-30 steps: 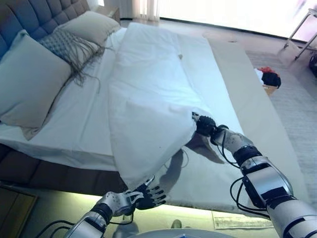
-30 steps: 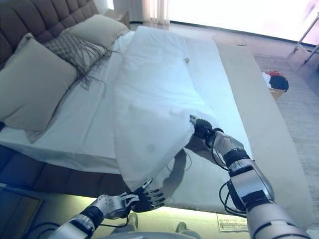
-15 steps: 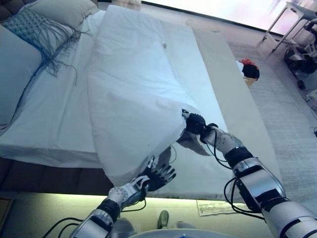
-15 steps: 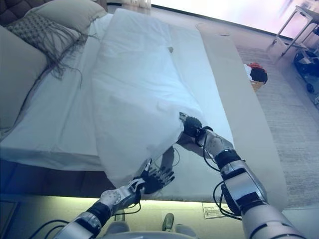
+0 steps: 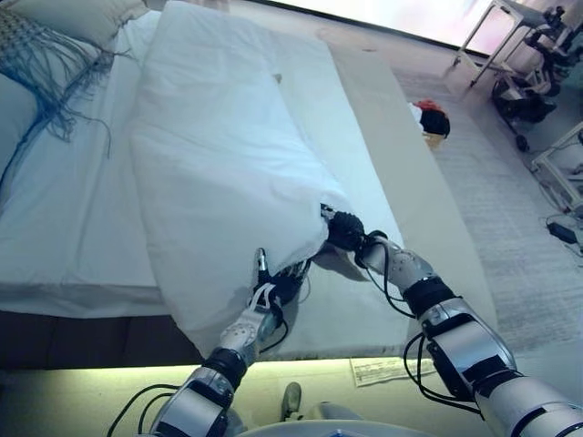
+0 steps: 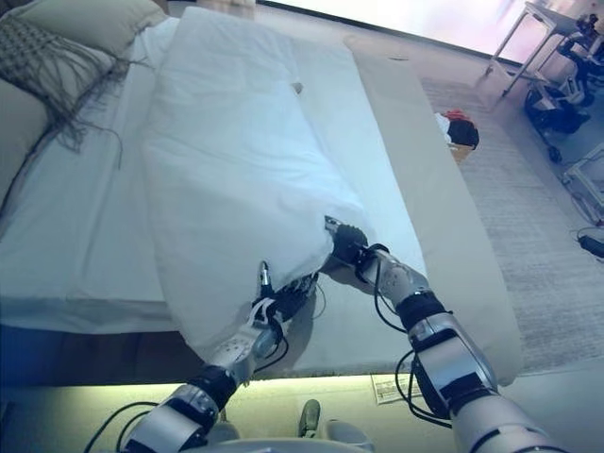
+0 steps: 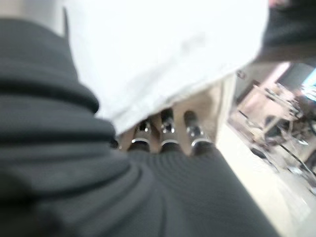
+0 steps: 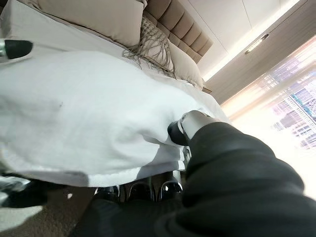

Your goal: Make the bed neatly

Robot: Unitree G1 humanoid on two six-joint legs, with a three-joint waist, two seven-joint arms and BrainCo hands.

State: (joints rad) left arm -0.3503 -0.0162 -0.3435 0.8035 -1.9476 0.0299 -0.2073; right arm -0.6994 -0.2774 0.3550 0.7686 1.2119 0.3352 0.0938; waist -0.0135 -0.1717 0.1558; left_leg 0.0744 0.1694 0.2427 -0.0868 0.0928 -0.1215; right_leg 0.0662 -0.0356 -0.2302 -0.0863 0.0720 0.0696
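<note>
Two head views down over the duvet, both wrist views close beneath its edge.

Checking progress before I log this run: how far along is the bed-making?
Early. The white duvet lies folded in a strip down the mattress. Right hand grips its near edge; left hand reaches under the hanging corner, fingers open. Spreading it out and straightening the pillows is left.

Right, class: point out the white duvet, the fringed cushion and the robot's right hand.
white duvet (image 5: pixel 219 146), left eye view, middle of its top surface.
fringed cushion (image 6: pixel 38 47), right eye view, its knitted face.
right hand (image 5: pixel 344 229), left eye view, its dark cover at the duvet's edge.
</note>
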